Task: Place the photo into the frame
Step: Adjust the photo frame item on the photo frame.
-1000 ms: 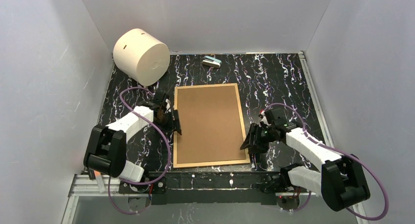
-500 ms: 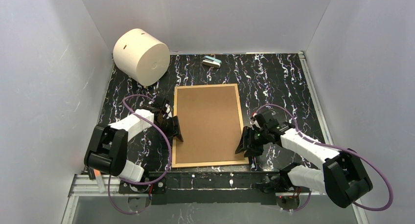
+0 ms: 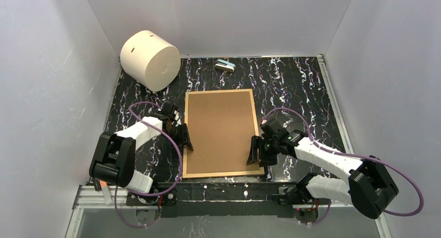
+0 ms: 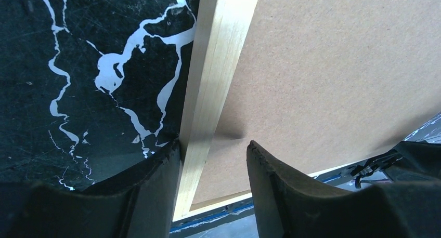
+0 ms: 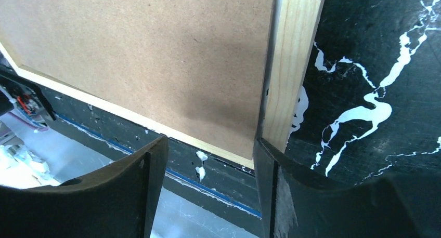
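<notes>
Plainly, the left tool has its jaws apart, straddling the wooden rail on the left long side of the frame; its outer finger touches the rail's outside face, while its inner finger hangs over the brown back board with a gap to the rail; nothing is clamped. The right tool is at the right long side, jaws wide apart, one finger at the inner edge of the rail and the other over the board. The frame lies flat, back up, on the tabletop between the two tools; its long axis runs away from the arm bases, and each tool sits toward its near end, the right one closer. The photo shows in no view; whether it lies under the board I cannot tell. The coming move likely turns on both tools pinching opposite long rails, so that the frame lifts or turns level.
</notes>
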Tool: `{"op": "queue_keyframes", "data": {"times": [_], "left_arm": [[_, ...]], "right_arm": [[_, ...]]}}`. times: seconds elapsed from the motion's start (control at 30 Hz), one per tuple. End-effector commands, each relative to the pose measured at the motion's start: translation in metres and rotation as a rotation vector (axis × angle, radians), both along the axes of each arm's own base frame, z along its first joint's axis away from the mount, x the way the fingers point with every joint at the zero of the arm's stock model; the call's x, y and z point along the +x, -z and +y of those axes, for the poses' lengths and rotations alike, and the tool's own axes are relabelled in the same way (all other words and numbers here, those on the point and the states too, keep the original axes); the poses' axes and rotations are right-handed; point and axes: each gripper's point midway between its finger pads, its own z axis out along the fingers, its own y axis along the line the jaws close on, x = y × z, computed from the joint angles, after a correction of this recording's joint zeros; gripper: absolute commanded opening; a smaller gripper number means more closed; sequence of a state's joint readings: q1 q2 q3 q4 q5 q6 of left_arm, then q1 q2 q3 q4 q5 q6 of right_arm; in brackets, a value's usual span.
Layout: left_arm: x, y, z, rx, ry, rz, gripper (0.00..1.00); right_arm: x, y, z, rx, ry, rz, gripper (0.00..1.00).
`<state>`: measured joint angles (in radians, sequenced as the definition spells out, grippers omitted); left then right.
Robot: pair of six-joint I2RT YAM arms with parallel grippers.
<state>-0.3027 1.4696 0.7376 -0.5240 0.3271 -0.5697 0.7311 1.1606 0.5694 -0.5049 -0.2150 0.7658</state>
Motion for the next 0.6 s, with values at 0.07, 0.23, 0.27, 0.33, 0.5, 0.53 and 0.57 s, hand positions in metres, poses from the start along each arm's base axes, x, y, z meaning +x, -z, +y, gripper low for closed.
{"op": "queue_keyframes", "data": {"times": [0.07,0.23,0.27,0.33,0.5,0.53,0.57], "left_arm": [[-0.020,0.008,-0.018,-0.103,0.001,0.073,0.46],[-0.019,0.007,-0.019,-0.107,0.005,0.066,0.46],[-0.019,0.007,-0.019,-0.106,0.006,0.066,0.46],[-0.018,0.006,-0.019,-0.107,0.006,0.062,0.46],[-0.016,0.006,-0.019,-0.107,0.011,0.056,0.45],[-0.016,0.006,-0.019,-0.106,0.013,0.054,0.45],[-0.016,0.006,-0.019,-0.105,0.013,0.050,0.45]], "right_arm": [[-0.002,-0.038,0.050,0.362,-0.053,-0.036,0.72],[0.004,-0.088,0.066,0.669,-0.068,-0.041,0.73],[0.005,-0.098,0.068,0.727,-0.072,-0.055,0.73],[0.006,-0.109,0.069,0.772,-0.076,-0.069,0.73],[0.010,-0.129,0.070,0.851,-0.072,-0.088,0.73],[0.011,-0.132,0.070,0.860,-0.064,-0.095,0.73],[0.013,-0.135,0.069,0.870,-0.054,-0.102,0.73]]}}
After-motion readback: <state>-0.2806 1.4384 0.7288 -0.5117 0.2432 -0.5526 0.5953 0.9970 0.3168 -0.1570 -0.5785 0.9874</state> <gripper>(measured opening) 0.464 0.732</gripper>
